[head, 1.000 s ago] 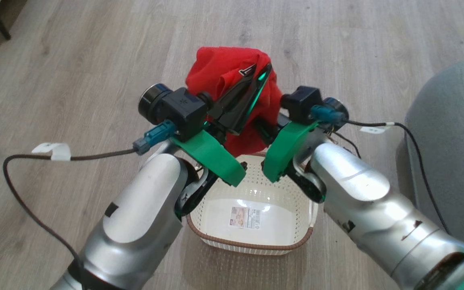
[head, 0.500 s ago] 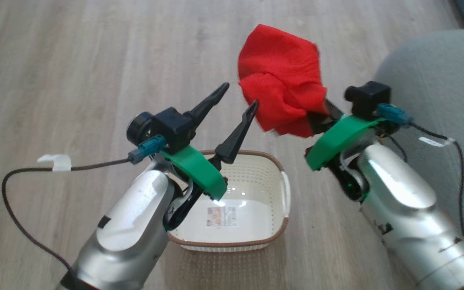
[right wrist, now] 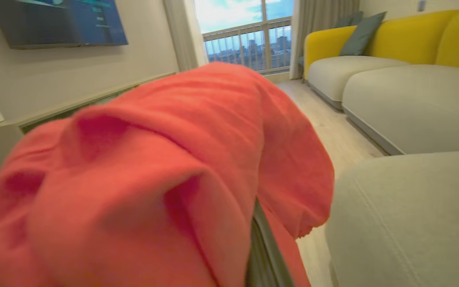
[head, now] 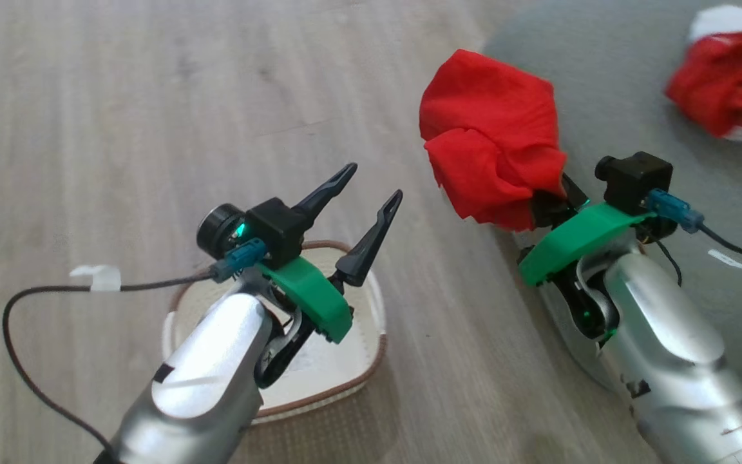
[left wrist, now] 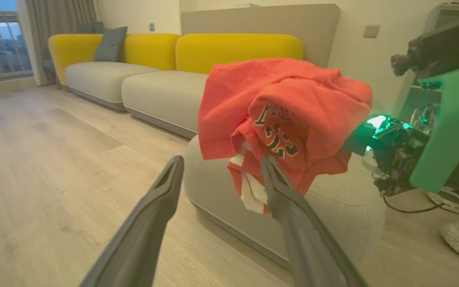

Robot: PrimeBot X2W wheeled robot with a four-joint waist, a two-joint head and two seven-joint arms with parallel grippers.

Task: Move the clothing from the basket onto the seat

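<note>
Pinched shut on a bunched red garment [head: 490, 161], right gripper [head: 554, 196], poised over the near edge of the grey-green seat [head: 609, 96]; open upholstery farther right. Spread wide, empty, above the basket [head: 374, 316]: left gripper [head: 375, 181].

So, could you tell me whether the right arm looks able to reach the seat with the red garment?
Probably yes: the right gripper, shut on the red garment, holds it at the seat's near edge, and bare cushion lies between it and the other red pile.
</note>
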